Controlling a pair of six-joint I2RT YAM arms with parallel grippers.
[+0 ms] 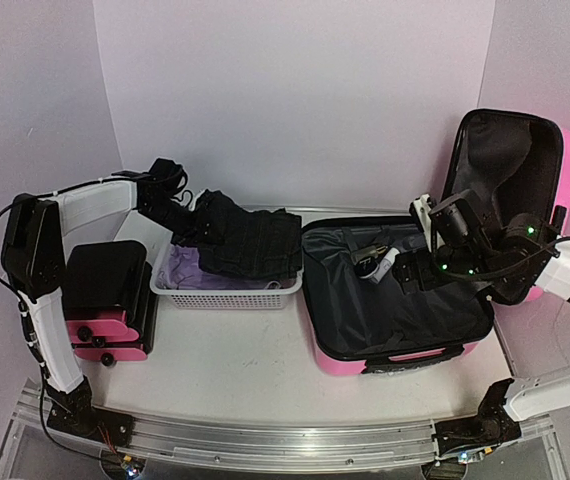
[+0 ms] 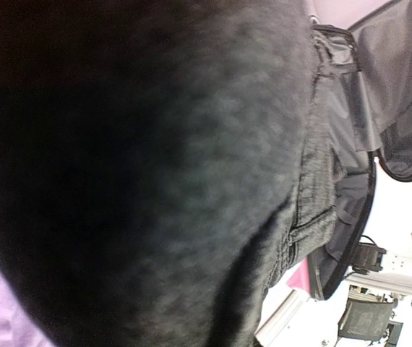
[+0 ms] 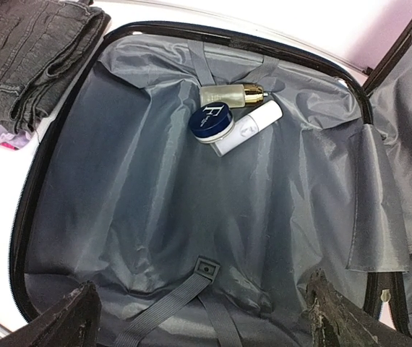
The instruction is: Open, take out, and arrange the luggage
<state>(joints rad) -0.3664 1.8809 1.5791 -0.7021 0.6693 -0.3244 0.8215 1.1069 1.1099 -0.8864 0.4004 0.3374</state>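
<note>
Luggage: pink hard-shell suitcase, right of centre on the table, just beside the basket; unzipped, base lying flat, lid propped upright by the right wall.
Done: opened; most of the base bare down to its lining; dark folded garments heaped on the white mesh basket, over a lilac cloth.
Left to do: three toiletries at the far end of the base, touching one another: gold-capped bottle, round blue jar, white tube; arranging judged unfinished.
Right gripper: above the open base, jaws spread wide, nothing held.
Left gripper: down among the dark garments over the basket; wrist view smothered by cloth, so cannot tell whether clamped on it or merely pressed in.
Materials: shell glossy and rigid; lining thin, grey-black, creased, crossed by webbing straps with a buckle; garments heavy, denim-like, seamed; basket stiff perforated plastic; bottle glassy, jar lid shiny, tube smooth and cylindrical.
</note>
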